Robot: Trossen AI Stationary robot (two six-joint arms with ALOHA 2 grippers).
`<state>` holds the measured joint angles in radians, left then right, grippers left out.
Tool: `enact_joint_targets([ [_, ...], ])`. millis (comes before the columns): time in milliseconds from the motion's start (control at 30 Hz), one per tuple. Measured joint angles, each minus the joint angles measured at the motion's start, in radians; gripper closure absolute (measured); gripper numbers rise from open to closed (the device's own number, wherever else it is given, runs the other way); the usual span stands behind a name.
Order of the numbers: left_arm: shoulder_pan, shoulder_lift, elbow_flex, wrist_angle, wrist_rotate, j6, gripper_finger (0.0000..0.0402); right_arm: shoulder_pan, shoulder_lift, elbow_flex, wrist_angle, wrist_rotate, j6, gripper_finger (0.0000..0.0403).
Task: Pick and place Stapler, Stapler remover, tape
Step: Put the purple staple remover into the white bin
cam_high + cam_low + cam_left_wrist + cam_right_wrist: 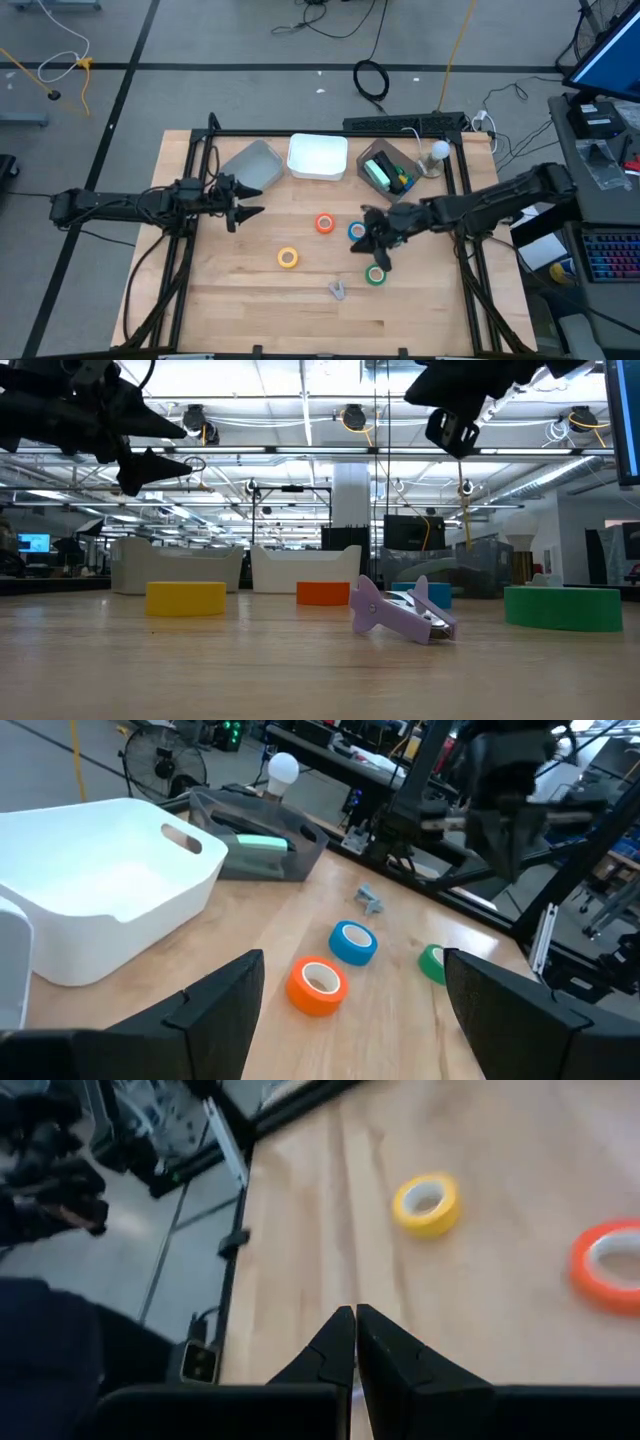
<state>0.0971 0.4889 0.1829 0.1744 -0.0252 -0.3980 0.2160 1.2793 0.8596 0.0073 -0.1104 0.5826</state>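
Tape: four small rings, orange (325,223), blue (357,232), yellow (288,258), green (376,275), pale middles, flat mid-table.
Staple remover (337,290): tiny, lilac, at 6 o'clock from orange.
Left gripper (252,201): fingers apart, empty.
Right gripper (375,246): fingers pressed together, empty, above blue and green.

Overhead view straight down, low view level across table (240,290), wrist views close, all sharing tabletop
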Motion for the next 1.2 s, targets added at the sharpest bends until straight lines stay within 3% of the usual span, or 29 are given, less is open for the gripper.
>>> enact_joint_targets([
  [500,0.0,0.001,0.0,-0.03,0.122,0.03,0.0089,0.161,0.305,0.204,-0.05,-0.012,0.418,0.0382],
  [800,-0.001,0.002,0.0,-0.043,0.166,0.06,0.0089,0.186,0.405,0.214,-0.03,-0.08,0.715,0.0308],
  [1000,0.0,0.002,0.0,-0.046,0.169,0.079,0.0089,0.176,0.424,0.213,-0.028,-0.101,0.784,0.0257],
  [1200,0.0,0.002,0.0,-0.05,0.175,0.086,0.0089,0.142,0.423,0.213,-0.029,-0.054,0.846,0.0239],
])
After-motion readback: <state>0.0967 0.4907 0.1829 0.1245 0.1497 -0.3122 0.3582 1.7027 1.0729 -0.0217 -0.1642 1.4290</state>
